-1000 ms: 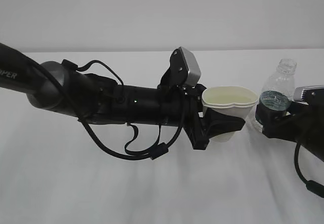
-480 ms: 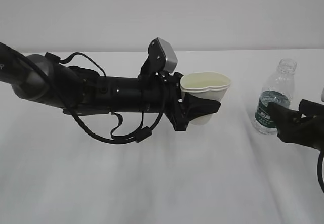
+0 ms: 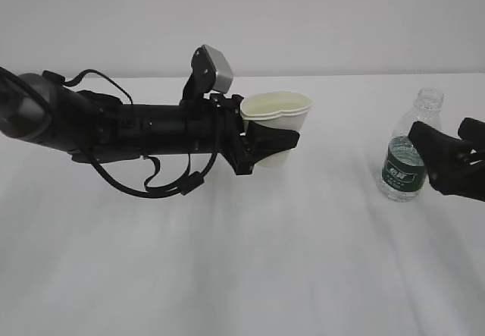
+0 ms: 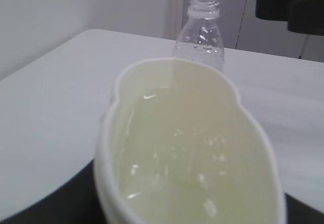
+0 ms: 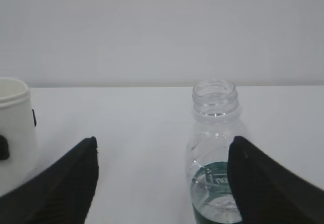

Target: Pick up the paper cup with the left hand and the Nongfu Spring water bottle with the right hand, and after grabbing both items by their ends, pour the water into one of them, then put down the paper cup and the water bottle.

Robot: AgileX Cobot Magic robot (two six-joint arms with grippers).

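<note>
The paper cup (image 3: 277,111) is held upright, its rim squeezed into an oval, with my left gripper (image 3: 280,140) shut round its lower wall. In the left wrist view the paper cup (image 4: 187,148) fills the frame and holds water (image 4: 192,168). The Nongfu Spring water bottle (image 3: 409,150) stands capless on the table at the right, with a little water at its base. My right gripper (image 3: 455,158) is open just right of it and touches nothing. In the right wrist view the water bottle (image 5: 215,148) stands close to the right finger (image 5: 268,183) of the open right gripper (image 5: 162,183).
A white cloth covers the table (image 3: 242,260); a plain pale wall stands behind its far edge. The thick black left arm (image 3: 114,127) with its loose cables reaches across the left half. A sliver of the cup (image 5: 12,133) shows at the right wrist view's left edge.
My left arm has carried the cup leftward, away from the bottle. The right gripper has risen beside the bottle and drawn back to the right; the bottle stays standing.
</note>
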